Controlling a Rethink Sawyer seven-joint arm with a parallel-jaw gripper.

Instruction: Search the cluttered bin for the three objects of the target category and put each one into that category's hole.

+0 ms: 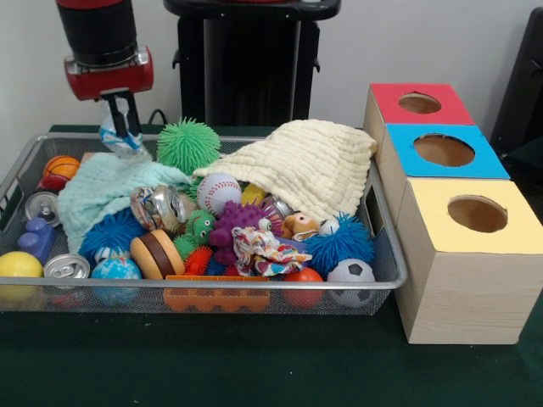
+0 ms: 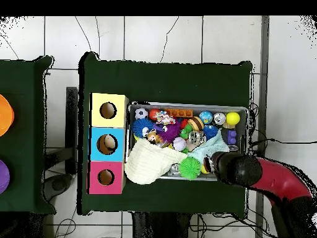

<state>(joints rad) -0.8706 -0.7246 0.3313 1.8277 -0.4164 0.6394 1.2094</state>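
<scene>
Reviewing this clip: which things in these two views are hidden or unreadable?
- Front view: whatever lies under the cream cloth and the mint cloth in the bin is covered.
- Front view: the end effector seems to hold something pale and crumpled, partly hidden by the fingers; what it is cannot be made out.
- Overhead view: the arm hides the end effector.
- Overhead view: something pale shows in the blue box hole, unidentifiable.

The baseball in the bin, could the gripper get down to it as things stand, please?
Probably yes. The baseball lies on top of the pile, uncovered, between the cream cloth and the cans. The gripper hangs over the bin's far corner, with something crumpled between its fingers.
</scene>
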